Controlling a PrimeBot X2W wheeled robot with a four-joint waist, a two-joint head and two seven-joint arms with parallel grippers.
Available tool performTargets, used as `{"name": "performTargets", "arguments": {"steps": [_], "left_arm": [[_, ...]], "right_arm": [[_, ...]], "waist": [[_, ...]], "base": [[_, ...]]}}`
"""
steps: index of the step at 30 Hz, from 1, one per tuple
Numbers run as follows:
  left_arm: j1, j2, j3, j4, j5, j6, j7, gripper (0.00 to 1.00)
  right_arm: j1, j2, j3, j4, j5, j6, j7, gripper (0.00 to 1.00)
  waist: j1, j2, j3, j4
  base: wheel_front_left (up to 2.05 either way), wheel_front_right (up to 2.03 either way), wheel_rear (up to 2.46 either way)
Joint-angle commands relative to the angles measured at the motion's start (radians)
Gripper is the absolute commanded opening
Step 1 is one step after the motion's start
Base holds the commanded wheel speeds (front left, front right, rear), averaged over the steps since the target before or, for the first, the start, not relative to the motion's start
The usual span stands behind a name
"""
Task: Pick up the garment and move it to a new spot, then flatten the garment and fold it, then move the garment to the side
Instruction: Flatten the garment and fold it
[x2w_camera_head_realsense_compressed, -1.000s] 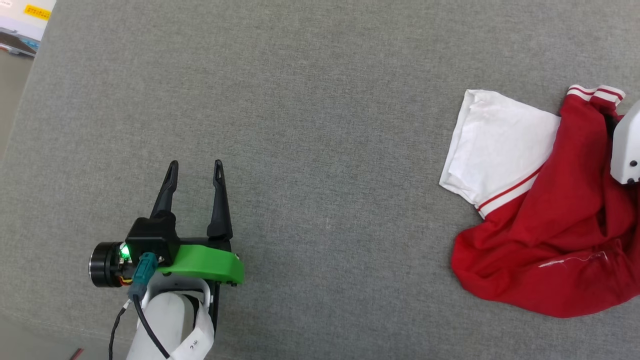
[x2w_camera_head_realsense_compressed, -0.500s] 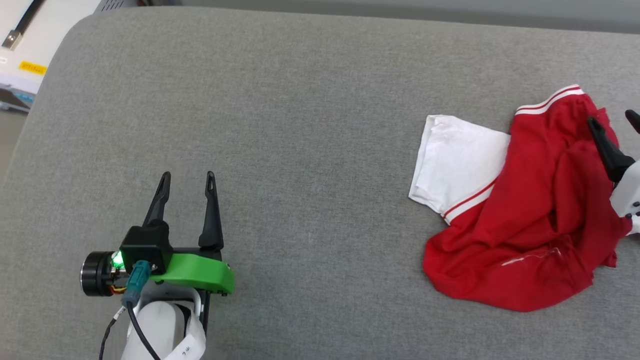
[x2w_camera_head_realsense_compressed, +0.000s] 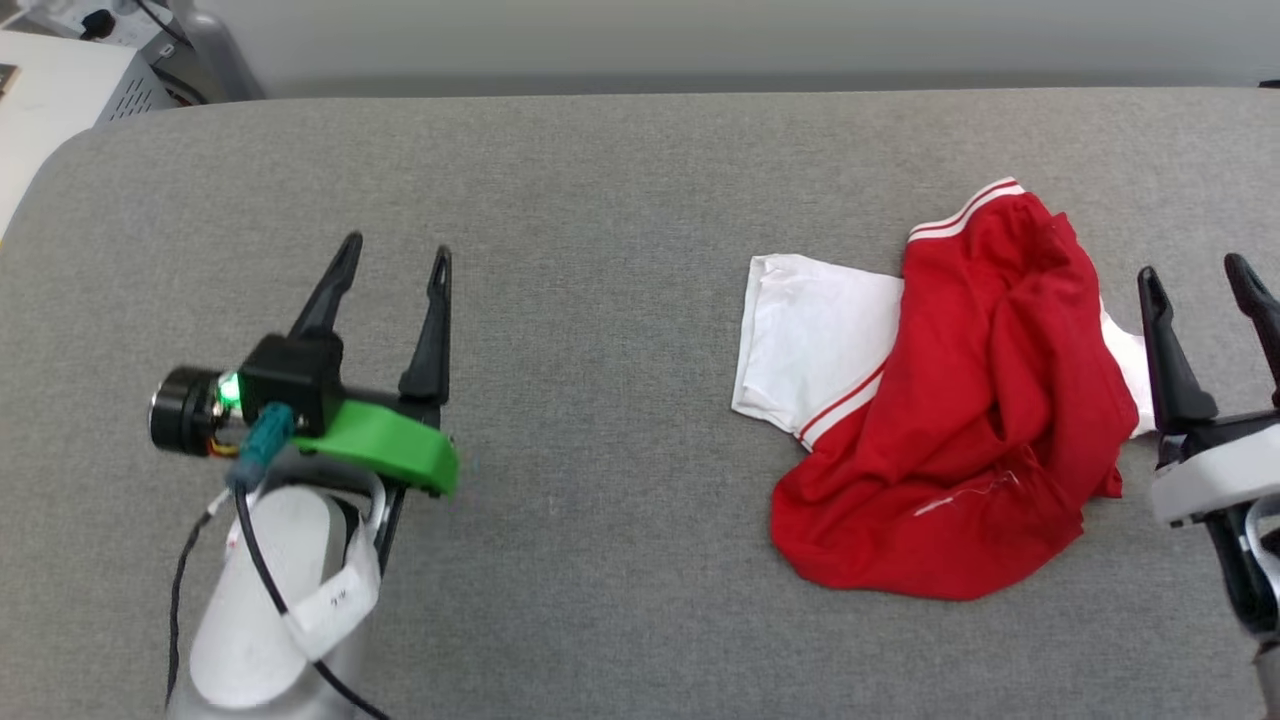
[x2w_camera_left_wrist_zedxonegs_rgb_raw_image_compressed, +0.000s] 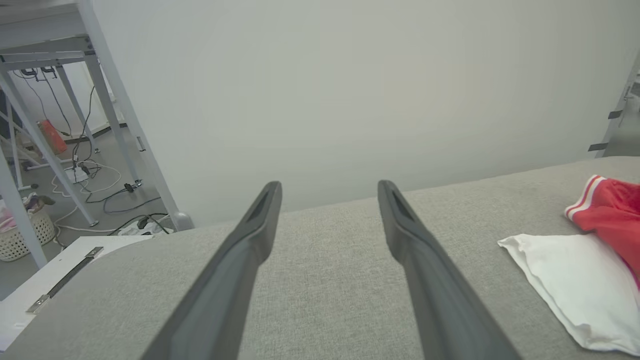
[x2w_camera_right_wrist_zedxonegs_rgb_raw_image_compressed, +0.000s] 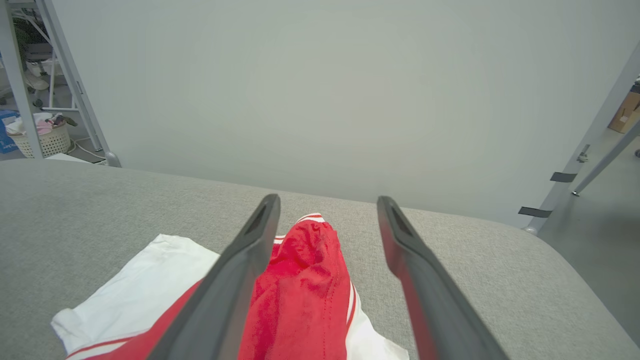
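Note:
The garment (x2w_camera_head_realsense_compressed: 950, 440) lies crumpled on the grey surface, right of centre: a red heap with a white sleeve (x2w_camera_head_realsense_compressed: 805, 350) spread to its left and striped trim at the top. My right gripper (x2w_camera_head_realsense_compressed: 1198, 272) stands open just to its right, fingers apart and holding nothing. In the right wrist view the garment (x2w_camera_right_wrist_zedxonegs_rgb_raw_image_compressed: 305, 295) lies below and between the open fingers (x2w_camera_right_wrist_zedxonegs_rgb_raw_image_compressed: 240, 265). My left gripper (x2w_camera_head_realsense_compressed: 395, 250) stands open far to the left over bare fabric. The left wrist view catches the garment (x2w_camera_left_wrist_zedxonegs_rgb_raw_image_compressed: 575, 280) at its right edge.
The grey padded surface (x2w_camera_head_realsense_compressed: 620, 200) ends at a rounded far edge before a pale wall. A white table (x2w_camera_head_realsense_compressed: 50, 110) sits past the left corner. Metal frame legs (x2w_camera_left_wrist_zedxonegs_rgb_raw_image_compressed: 120, 115), cables and a basket (x2w_camera_right_wrist_zedxonegs_rgb_raw_image_compressed: 42, 137) stand on the floor beyond.
My right gripper has opened, let go of the garment and drawn back to its right. The head camera has tilted up, so the whole scene has shifted.

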Motion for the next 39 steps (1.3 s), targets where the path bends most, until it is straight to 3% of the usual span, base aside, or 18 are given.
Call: {"name": "performTargets", "arguments": {"steps": [1,6,11,17,27,32,39], "left_arm": [[-0.063,0.020,-0.017,0.011,-0.010,-0.007,0.014,1.00],[-0.231,0.066,-0.130,0.062,-0.071,-0.015,0.093,1.00],[-0.406,0.120,-0.345,0.104,-0.267,-0.015,0.245,1.00],[-0.598,0.174,-0.598,0.154,-0.477,-0.016,0.482,1.00],[-0.792,0.190,-0.983,0.199,-0.709,-0.016,0.797,1.00],[-0.853,0.198,-1.142,0.211,-0.756,-0.016,0.894,1.00],[-0.831,0.196,-1.181,0.230,-0.713,-0.016,1.006,1.00]], "right_arm": [[0.034,0.033,-0.021,-0.037,-0.024,-0.001,-0.009,1.00],[0.124,0.122,-0.052,-0.139,-0.081,-0.001,-0.008,1.00],[0.170,0.182,-0.055,-0.185,-0.103,-0.001,-0.005,1.00],[0.171,0.199,-0.034,-0.188,-0.129,-0.001,-0.003,1.00],[0.115,0.211,-0.001,-0.168,-0.154,-0.001,-0.016,1.00],[0.087,0.225,0.016,-0.153,-0.163,-0.001,-0.022,1.00],[0.050,0.245,0.031,-0.132,-0.168,-0.001,-0.026,1.00]], "waist": [[0.0001,0.0000,0.007,-0.021],[0.0001,0.0000,0.031,-0.046],[0.0001,0.0000,0.062,-0.076],[0.0001,0.0000,0.103,-0.114],[0.0001,0.0000,0.167,-0.171],[0.0001,0.0000,0.211,-0.197],[0.0001,0.0000,0.265,-0.223]], "base": [[0.00,0.00,0.00],[0.00,0.00,0.00],[0.00,0.00,0.00],[0.00,0.00,0.00],[0.00,0.00,0.00],[0.00,0.00,0.00],[0.00,0.00,0.00]]}}
